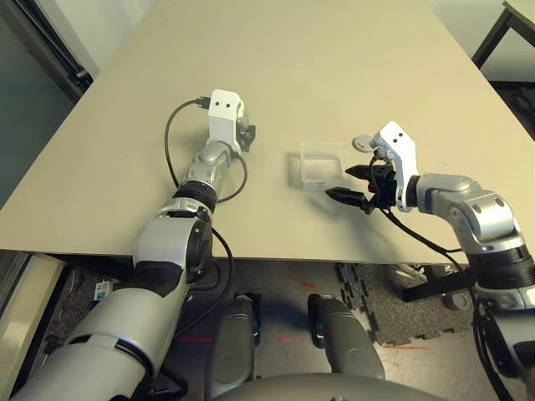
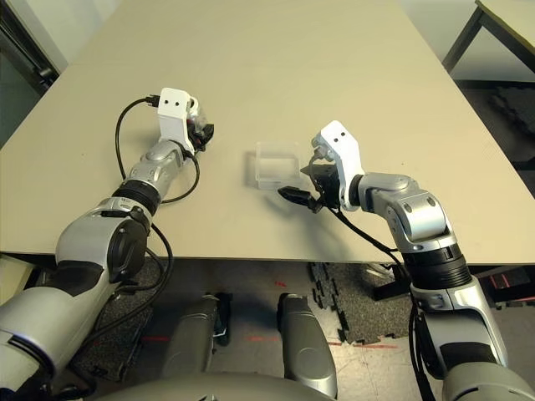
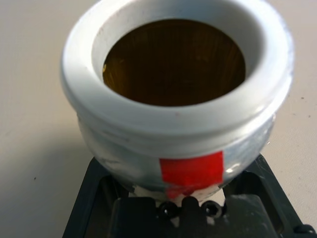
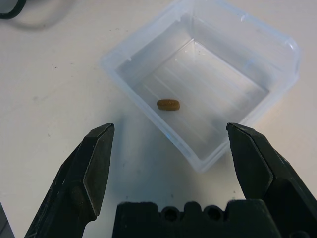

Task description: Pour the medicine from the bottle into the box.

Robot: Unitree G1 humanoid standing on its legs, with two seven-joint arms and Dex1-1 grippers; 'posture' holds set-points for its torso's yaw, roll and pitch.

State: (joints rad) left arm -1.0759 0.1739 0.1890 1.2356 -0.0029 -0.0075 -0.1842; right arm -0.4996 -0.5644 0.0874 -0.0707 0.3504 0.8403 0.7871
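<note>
Left gripper: jaws closed on the bottle, gripping its lower body at the red stripe. The cap is off; the open mouth faces the wrist camera and the interior shows dark amber, contents not distinguishable. In the head view this gripper hangs over the worktop at about 9 o'clock from the box, well apart from it.

Right gripper: jaws spread wide, holding nothing, one on each side of the box's near corner. The box sits flat on the worktop, directly ahead of these jaws, with one brown pill on its floor. A small grey disc, probably the loose cap, lies just beyond the right gripper.

Assessment: the right arm is nearer the box; the bottle lies off to 9 o'clock. Any further pouring would require carrying the mouth back across to 3 o'clock, over the box.
</note>
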